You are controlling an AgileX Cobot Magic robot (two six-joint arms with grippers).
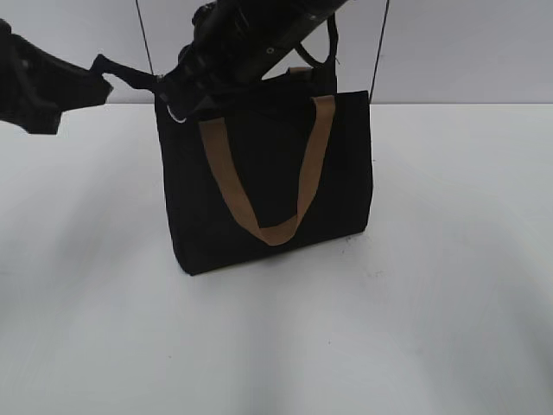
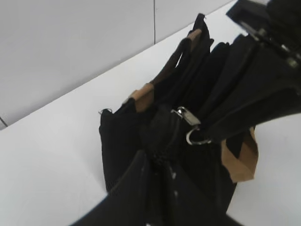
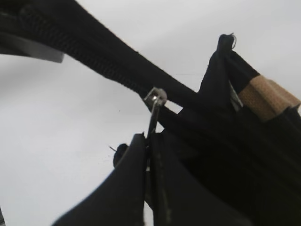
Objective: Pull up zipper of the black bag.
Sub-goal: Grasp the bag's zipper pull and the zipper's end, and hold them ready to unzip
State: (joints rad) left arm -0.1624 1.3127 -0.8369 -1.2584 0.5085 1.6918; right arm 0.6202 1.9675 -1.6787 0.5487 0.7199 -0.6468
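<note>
The right gripper (image 3: 149,146) has its jaws pinching the ring pull of the zipper (image 3: 155,97) at the left top corner of the black bag (image 1: 268,173). The left gripper (image 1: 102,76) has its jaws clamped on the black zip tail, stretching it away from the bag standing on the bench (image 1: 432,303). If that tail slackens, I judge the thin ring could slip free or the bag tip.

The black bag (image 1: 268,181) is matt woven cloth, soft enough to crease along its top edge. Its strap handles (image 1: 307,173) are tan webbing with a visible ribbed weave. The zipper (image 2: 187,116) is bright, shiny silver metal, and its ring pull (image 2: 196,137) shines the same way; the track (image 3: 84,52) is black with fine, dull teeth. The table (image 1: 432,303) is smooth, matt white. The gripper fingers (image 3: 127,188) are black and faintly glossy.
</note>
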